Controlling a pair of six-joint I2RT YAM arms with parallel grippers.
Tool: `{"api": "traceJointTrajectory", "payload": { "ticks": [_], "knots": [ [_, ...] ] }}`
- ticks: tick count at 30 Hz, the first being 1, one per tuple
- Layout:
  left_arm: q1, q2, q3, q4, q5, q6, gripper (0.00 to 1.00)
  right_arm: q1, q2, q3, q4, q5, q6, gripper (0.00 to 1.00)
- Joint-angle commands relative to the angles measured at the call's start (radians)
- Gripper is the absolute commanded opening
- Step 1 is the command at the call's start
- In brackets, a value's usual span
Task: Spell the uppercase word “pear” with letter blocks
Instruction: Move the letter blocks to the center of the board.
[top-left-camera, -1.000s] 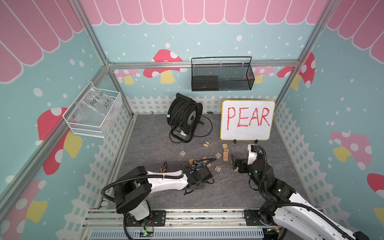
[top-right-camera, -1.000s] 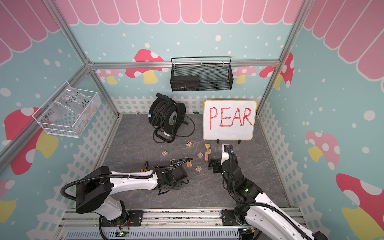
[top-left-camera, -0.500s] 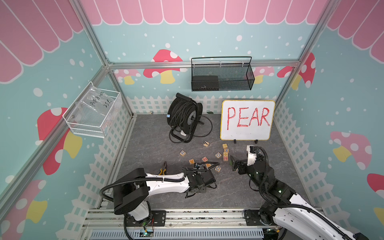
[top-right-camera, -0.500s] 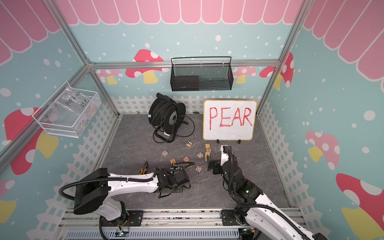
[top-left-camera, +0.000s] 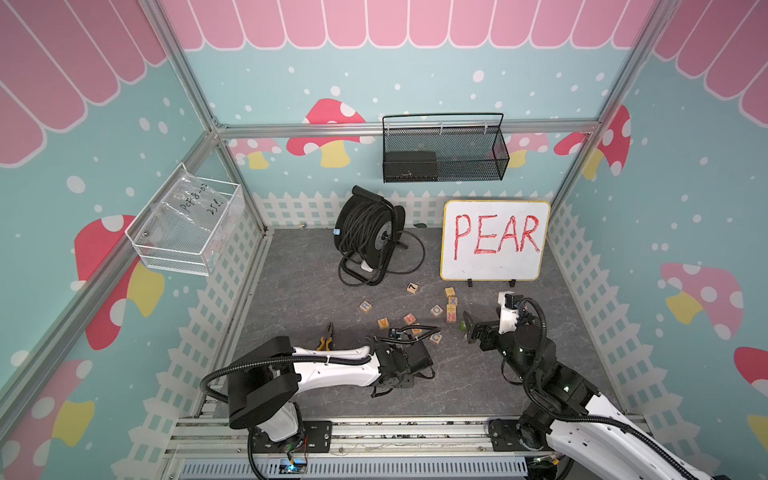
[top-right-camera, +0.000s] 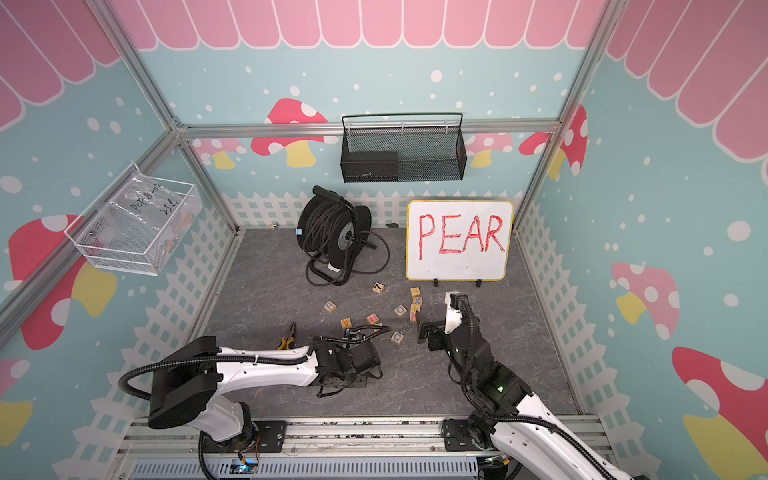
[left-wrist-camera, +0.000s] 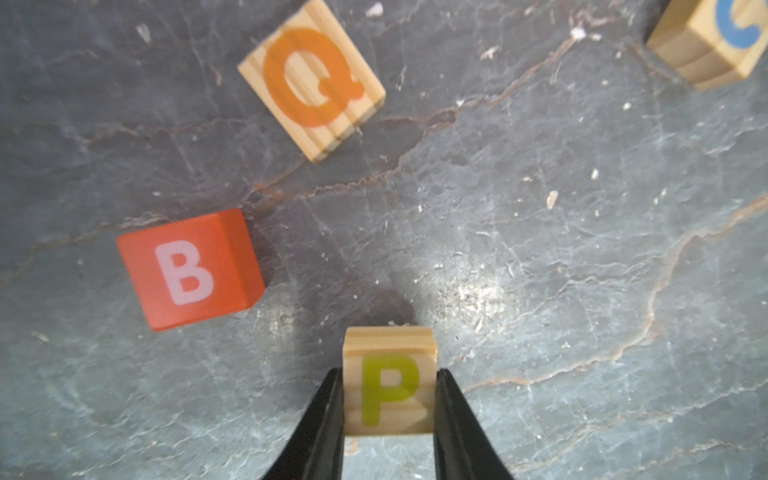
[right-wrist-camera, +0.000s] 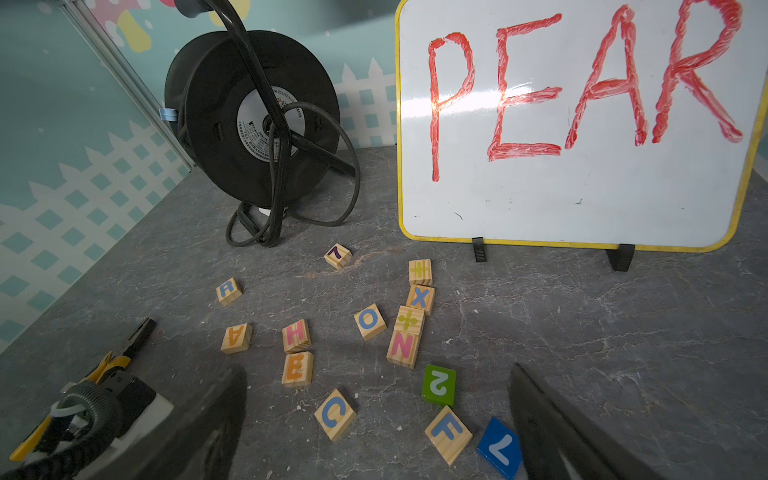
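Pale wood, striped with grain and printed with a yellow-green letter: the P block (left-wrist-camera: 388, 386) sits pinched in the left claw (left-wrist-camera: 389, 374), low over the near part of the tabletop (left-wrist-camera: 582, 291); the 2 black fingers (left-wrist-camera: 326, 415) press flat on its 2 opposite side faces, letter up; whether it rests on the grey stone surface or hangs just above it, we cannot tell.

We judge such a cube light, rigid and not fragile; its faces look smooth, so a skewed or corner-wise grip could let it twist or slip; a squeeze square across parallel sides, about mid-height, seems safest to us, and it leaves the letter readable.

Just beyond it lie a solid red B cube (left-wrist-camera: 191, 270) and a Q block (left-wrist-camera: 311, 79); we need neither. The right claw (right-wrist-camera: 376, 370) hangs wide open with nothing between its fingers, near the right edge of the scatter.

Farther out, the E block (right-wrist-camera: 297, 369) lies hard against or just beside an H block (right-wrist-camera: 296, 336); its 2 flanks are free, so we would take it there; the A block (right-wrist-camera: 236, 338) stands apart, open on all 4 sides; the R block (right-wrist-camera: 228, 290) lies beyond it, equally clear. At the back, the whiteboard (right-wrist-camera: 582, 124) reads PEAR beside a cable reel (right-wrist-camera: 257, 120).
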Motion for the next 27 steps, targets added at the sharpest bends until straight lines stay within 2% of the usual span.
{"api": "traceJointTrajectory", "payload": {
  "ticks": [1,16,21,27],
  "knots": [
    [-0.005,0.021,0.024,0.007,0.011,-0.022,0.34,-0.005,-0.016,-0.011,-0.025,0.016,0.001,0.99],
    [-0.005,0.006,0.024,0.026,0.001,0.001,0.52,-0.005,0.000,0.001,-0.031,0.033,0.006,0.99],
    [-0.005,-0.062,0.032,0.004,-0.070,0.044,0.61,-0.005,0.031,0.023,-0.026,0.044,0.004,0.99],
    [0.033,-0.197,0.074,-0.061,-0.191,0.194,0.72,-0.005,0.088,0.057,-0.002,0.073,0.003,0.99]
  ]
}}
